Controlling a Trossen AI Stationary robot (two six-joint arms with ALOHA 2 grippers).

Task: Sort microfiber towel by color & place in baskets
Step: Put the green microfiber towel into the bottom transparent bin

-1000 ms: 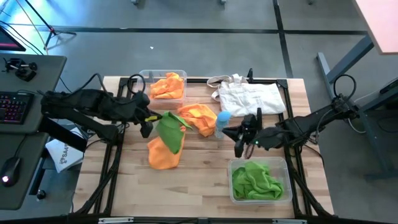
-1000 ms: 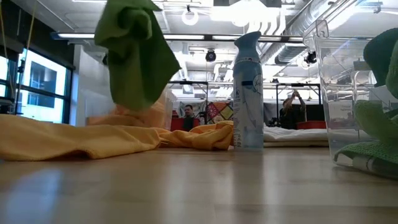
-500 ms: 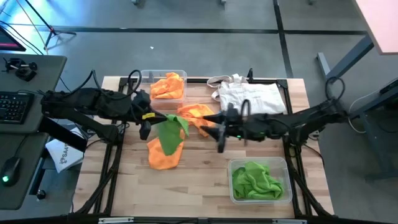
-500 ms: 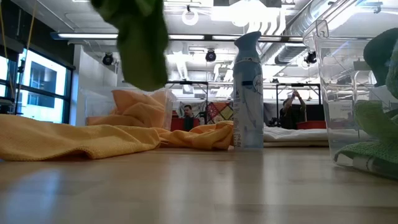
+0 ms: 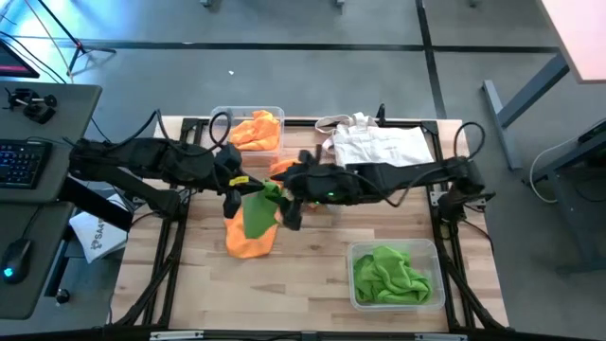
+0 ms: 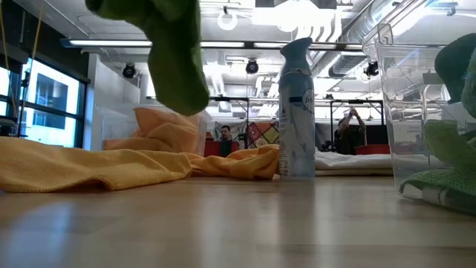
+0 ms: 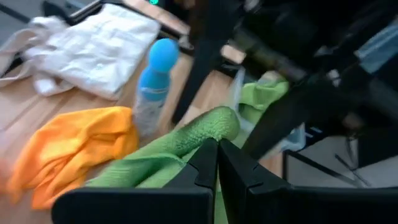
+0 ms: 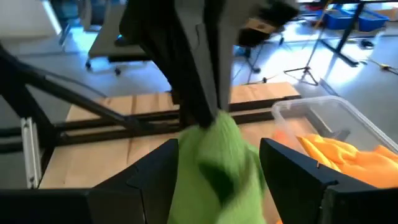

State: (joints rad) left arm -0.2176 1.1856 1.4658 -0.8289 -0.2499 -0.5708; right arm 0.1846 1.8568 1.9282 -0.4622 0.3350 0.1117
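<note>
A pale wooden table (image 5: 312,275) filled the middle of the high view, set on a grey floor, with a desk carrying a keyboard (image 5: 21,163) at the left edge. In the low view a lit hall with ceiling lamps was seen beyond the tabletop, and two people were visible far back near the centre, too small to tell more.

A white bag (image 5: 379,147) lay at the upper right of the table. A clear basket (image 5: 353,254) at the lower right held green towels (image 5: 388,275); a second basket (image 5: 220,117) at the upper centre held an orange towel (image 5: 256,131). Two more orange towels were spread loose: one (image 5: 248,239) at lower centre, one (image 5: 284,169) near the middle, partly hidden by the right arm. A blue bottle (image 6: 296,112) was seen upright in the low view, just beside the loose orange cloth.

A green towel (image 5: 258,206) was held off the table above the lower orange towel, hanging from the upper left of the low view (image 6: 175,52). The left gripper (image 5: 235,188), reaching in from the left, was clenched on its top edge; in the left wrist view the fingers (image 7: 205,163) were pressed together on the green cloth. The right gripper (image 5: 288,199), stretched across from the right, was set around the same towel with its fingers (image 8: 155,168) spread wide on either side, not pinching it.
</note>
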